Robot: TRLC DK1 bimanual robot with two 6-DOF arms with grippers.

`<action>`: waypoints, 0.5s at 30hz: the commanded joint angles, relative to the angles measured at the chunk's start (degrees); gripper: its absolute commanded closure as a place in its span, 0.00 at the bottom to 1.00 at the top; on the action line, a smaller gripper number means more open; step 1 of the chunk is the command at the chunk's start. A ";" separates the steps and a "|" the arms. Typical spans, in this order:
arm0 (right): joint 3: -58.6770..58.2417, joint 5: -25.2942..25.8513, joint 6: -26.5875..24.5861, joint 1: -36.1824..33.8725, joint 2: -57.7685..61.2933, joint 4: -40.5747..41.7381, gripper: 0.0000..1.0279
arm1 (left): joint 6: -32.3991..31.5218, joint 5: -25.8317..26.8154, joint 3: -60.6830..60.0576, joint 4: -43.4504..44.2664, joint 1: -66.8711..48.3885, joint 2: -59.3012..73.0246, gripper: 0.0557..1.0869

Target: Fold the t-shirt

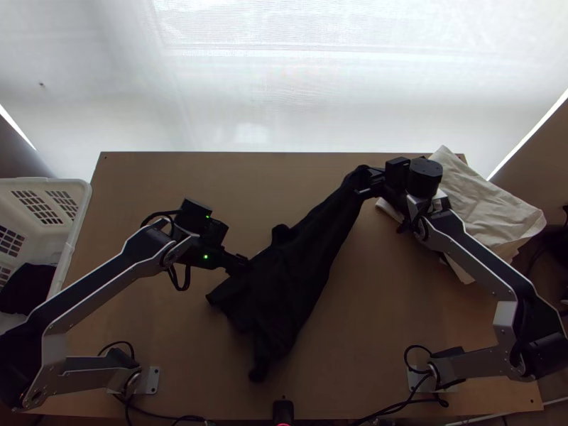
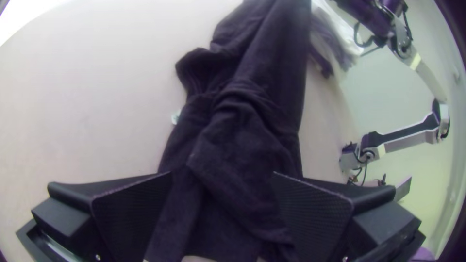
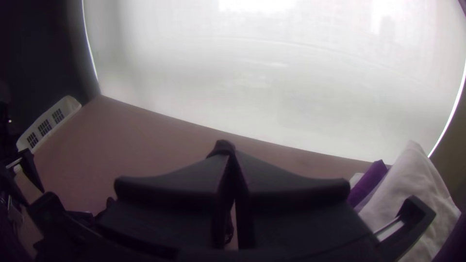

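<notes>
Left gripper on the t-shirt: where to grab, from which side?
I'd take the t-shirt's corner jutting toward the table's left side, coming from that side, left gripper's open fingers straddling its edge. It sticks out past the bunched middle, and the far end is pinched in the right gripper, so pulling there should likely spread it.

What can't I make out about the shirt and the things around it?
- T-shirt, pinched part: in the right wrist view, mostly hidden by the right gripper's fingers.
- T-shirt's underside: hidden by its upper folds, top view.
- Basket: cut off by the top view's left edge.
</notes>
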 commanded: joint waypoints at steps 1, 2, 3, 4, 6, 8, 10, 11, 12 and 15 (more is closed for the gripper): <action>2.86 0.00 0.53 -0.28 3.33 -0.12 0.97 | 2.04 2.85 1.01 -3.83 -3.33 -1.91 0.05; 3.12 0.08 0.53 -0.28 3.68 -0.12 0.97 | 1.87 3.11 1.19 -3.83 -3.50 -2.08 0.05; 3.38 0.17 0.62 -0.28 3.95 -0.21 0.97 | 1.69 4.08 1.27 -3.83 -3.59 -2.44 0.05; 3.56 0.26 0.62 -0.28 4.21 -0.30 0.97 | 1.60 4.52 1.27 -3.57 -3.59 -2.79 0.05; 3.65 0.35 1.24 -0.28 4.21 -0.30 0.97 | 0.55 4.69 1.63 -3.22 -4.21 -3.14 0.05; 3.56 0.44 1.50 -0.02 4.21 -0.30 0.97 | 0.11 4.96 1.80 -3.30 -5.35 -3.58 0.05; 3.47 0.70 1.76 0.42 4.12 -0.30 0.97 | -0.51 5.40 1.71 -4.18 -7.37 -3.58 0.05; 3.47 0.96 1.85 0.68 4.12 -0.30 0.97 | -0.59 5.48 1.36 -4.27 -8.16 -3.58 0.05; 3.38 1.23 1.85 0.95 4.03 -0.30 0.97 | -0.77 5.75 0.92 -4.27 -9.04 -3.49 0.05; 3.12 1.67 1.85 1.47 3.86 -0.30 0.97 | -0.86 5.92 -0.66 -4.80 -13.08 -3.49 0.05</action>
